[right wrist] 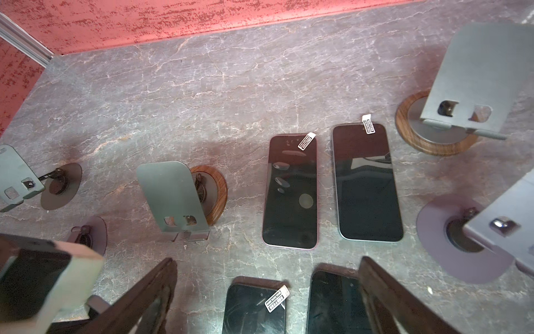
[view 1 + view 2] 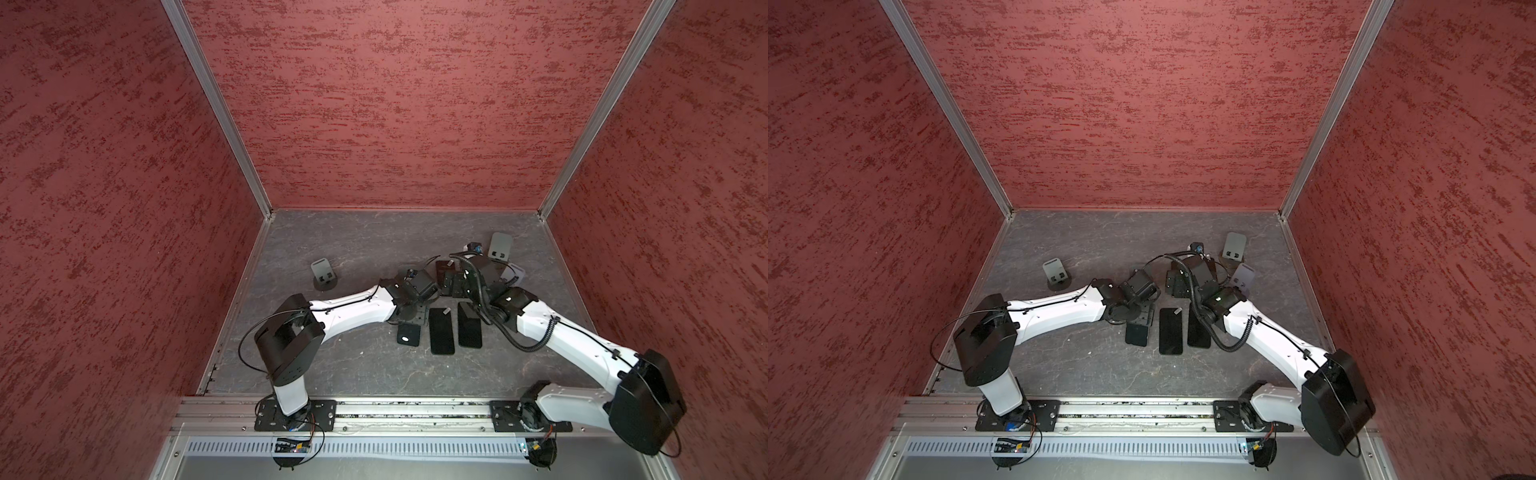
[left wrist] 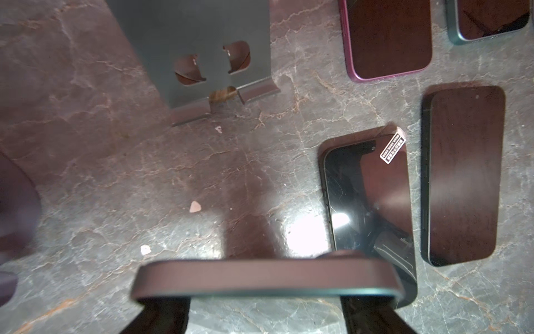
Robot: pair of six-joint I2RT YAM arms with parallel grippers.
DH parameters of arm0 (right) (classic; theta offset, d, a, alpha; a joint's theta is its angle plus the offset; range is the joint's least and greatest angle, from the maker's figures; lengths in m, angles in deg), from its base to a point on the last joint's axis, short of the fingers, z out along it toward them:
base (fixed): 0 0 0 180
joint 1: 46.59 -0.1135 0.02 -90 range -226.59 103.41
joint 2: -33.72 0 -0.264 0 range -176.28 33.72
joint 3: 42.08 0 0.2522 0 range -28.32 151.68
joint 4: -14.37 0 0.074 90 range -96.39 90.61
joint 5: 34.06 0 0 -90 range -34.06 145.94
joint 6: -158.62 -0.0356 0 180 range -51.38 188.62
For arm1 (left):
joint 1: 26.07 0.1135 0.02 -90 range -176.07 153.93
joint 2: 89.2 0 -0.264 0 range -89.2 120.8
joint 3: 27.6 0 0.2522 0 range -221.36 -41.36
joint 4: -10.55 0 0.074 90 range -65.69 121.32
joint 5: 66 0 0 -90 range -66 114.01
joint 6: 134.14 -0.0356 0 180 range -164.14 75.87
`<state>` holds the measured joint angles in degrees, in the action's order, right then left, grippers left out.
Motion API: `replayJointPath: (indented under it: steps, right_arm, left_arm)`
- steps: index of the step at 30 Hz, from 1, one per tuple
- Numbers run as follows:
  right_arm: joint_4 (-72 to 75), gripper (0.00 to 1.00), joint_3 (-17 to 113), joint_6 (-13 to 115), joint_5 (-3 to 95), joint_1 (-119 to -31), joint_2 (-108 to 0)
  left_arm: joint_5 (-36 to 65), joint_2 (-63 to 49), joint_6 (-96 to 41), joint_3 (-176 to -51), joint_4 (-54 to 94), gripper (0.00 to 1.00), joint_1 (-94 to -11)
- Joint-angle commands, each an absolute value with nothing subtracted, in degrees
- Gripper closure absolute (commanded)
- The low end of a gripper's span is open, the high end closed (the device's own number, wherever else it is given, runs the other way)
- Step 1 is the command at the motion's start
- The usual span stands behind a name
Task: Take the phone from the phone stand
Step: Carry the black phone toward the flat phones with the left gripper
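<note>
Carrying off is judged the step in hand: the phone [image 3: 265, 279] is clamped across its width by the left gripper [image 3: 264, 306], above the table [image 3: 86, 173] and apart from the empty phone stand [image 3: 202, 57]. Its long axis is seen nearly end-on, pointed steeply downward. A flat set-down on bare table is called for next. The right gripper [image 1: 267, 277] is spread wide, empty.

Flat phones [image 1: 289, 191] and stands [image 1: 173, 199] crowd the centre; far table [image 1: 231, 86] lies open.

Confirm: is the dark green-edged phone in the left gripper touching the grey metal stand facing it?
Apart. Left wrist view shows marble table between the green-edged phone and the grey metal stand.
</note>
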<state>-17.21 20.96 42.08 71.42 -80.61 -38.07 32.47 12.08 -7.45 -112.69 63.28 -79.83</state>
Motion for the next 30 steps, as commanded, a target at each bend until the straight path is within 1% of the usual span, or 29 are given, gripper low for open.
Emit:
replayJointPath:
  steps: [1,22,30]
  right_arm:
    - [-17.1,0.01,20.3,42.4,72.0,-80.0,-37.4]
    - [-15.5,0.01,17.8,42.3,70.1,-78.7,-37.4]
    - [-15.2,0.01,17.0,42.0,69.8,-78.3,-37.3]
  left_arm:
    - [31.4,13.4,-6.4,-115.0,63.5,0.34,-80.0]
    - [31.6,22.6,-5.6,-117.7,64.2,0.34,-79.1]
    - [31.7,24.5,-5.2,-118.0,64.2,0.35,-78.5]
